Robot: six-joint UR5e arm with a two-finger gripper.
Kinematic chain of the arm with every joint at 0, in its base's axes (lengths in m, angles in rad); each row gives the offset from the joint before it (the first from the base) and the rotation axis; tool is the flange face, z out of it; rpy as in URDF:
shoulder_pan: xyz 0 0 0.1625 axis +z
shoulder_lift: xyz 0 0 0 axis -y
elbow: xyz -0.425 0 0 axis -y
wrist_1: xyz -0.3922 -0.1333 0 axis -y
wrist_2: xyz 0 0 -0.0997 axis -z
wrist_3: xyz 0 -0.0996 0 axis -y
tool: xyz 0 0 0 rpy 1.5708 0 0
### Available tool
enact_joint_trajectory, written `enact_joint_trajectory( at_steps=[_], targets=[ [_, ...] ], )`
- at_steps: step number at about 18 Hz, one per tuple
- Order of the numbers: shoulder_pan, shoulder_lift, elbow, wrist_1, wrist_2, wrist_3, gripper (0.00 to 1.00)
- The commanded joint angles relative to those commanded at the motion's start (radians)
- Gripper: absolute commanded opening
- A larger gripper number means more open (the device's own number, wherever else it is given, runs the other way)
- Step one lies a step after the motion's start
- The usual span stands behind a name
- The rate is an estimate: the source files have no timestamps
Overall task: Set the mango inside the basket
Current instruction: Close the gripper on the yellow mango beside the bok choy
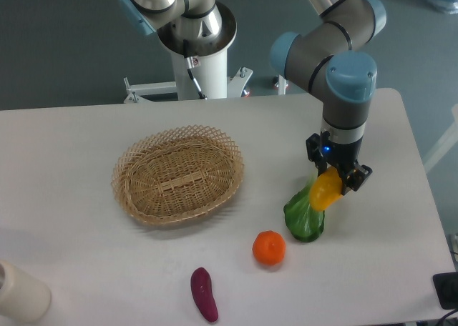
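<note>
UR5e arm reaching down over the table's right side, wrist vertical, end effector [330, 185] clamped on the mango [325, 191]

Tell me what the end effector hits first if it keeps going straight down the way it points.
Probably the green vegetable: the end effector, shut on the mango, points down just above it. Depth is unclear, so it may instead reach the table.

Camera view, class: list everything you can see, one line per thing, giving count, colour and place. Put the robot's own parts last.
basket: one, light tan, table centre-left, nothing in it.
mango: one, yellow-orange, held in the gripper above the table's right part.
green vegetable: one, green, just below the mango.
orange: one, orange, front centre.
eggplant: one, purple, front edge.
cream cylinder: one, off-white, front-left corner.
table: one, white.
gripper: one, black, shut on the mango.
</note>
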Motion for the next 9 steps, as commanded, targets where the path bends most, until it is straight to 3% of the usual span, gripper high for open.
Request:
enact_joint_trajectory(
  at_steps=[9],
  targets=[
    [-0.005,-0.006,0.017,-0.002,0.006,-0.017,0.55]
  ],
)
